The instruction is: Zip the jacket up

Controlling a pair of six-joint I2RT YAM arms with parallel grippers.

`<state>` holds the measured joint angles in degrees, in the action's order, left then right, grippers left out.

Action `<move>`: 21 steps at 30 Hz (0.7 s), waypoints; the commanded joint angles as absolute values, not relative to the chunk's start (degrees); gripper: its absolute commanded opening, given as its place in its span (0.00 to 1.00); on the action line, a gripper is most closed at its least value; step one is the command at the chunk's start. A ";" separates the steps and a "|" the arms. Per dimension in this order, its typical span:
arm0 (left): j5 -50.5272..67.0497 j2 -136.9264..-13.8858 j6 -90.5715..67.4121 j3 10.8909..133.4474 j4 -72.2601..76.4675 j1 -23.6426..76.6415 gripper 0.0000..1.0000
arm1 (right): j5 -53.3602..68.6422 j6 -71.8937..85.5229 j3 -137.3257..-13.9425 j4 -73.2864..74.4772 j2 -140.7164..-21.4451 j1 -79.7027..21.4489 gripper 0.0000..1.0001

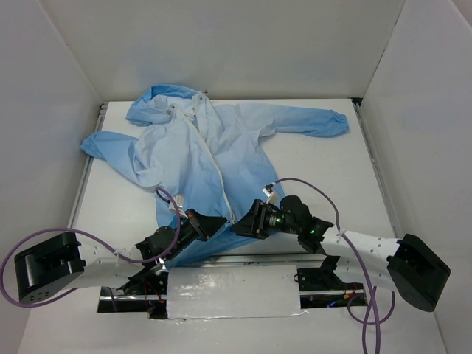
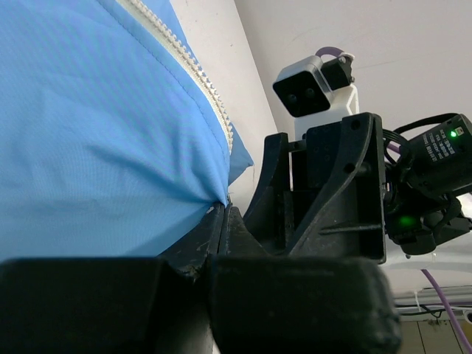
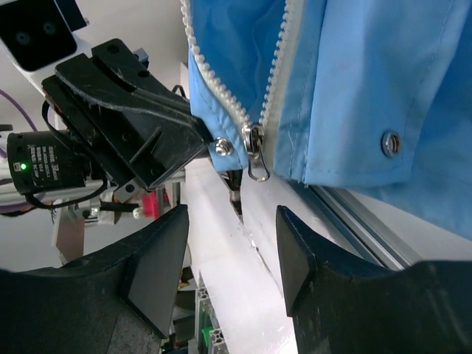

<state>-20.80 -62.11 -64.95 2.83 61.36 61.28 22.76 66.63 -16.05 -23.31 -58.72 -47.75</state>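
Jacket (image 1: 199,162) spread flat on the table (image 1: 324,192), hood (image 1: 158,99) at the far left, sleeves (image 1: 310,122) flung out to either side, hem at the near edge between the two arms. The zipper (image 1: 214,158) runs down the front as a white line. From above, its lower end and the hem corners are covered by the grippers, and it cannot be told there whether the teeth are joined.

Left gripper (image 2: 221,214): closed, pinching the hem corner of one front panel beside the teeth; its tips are dark and blurred at the contact.

Right gripper (image 3: 230,228): fingers (image 3: 158,251) apart, nothing between them, aimed at the slider (image 3: 254,147). The slider hangs at the very bottom of the zipper, beyond the fingertips and untouched, pull tab dangling. Both tooth rows converge into it and stand apart above it. A snap (image 3: 389,142) shows on the other panel. Both wrist views cut off most of the jacket.
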 commanded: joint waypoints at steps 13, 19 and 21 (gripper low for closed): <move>-21.09 -61.70 -65.30 0.18 66.71 61.52 0.00 | 19.51 67.06 -19.25 -28.74 -62.23 -47.99 0.55; -20.92 -62.31 -65.21 0.18 67.24 61.52 0.00 | 19.34 67.50 -19.42 -29.44 -62.84 -47.81 0.50; -20.92 -62.40 -65.30 0.18 67.32 61.52 0.00 | 19.25 67.50 -19.60 -29.27 -62.84 -47.81 0.48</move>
<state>-20.78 -62.13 -64.93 2.83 61.76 61.28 20.27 67.48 -16.95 -26.46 -62.57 -47.75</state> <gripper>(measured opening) 0.055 0.486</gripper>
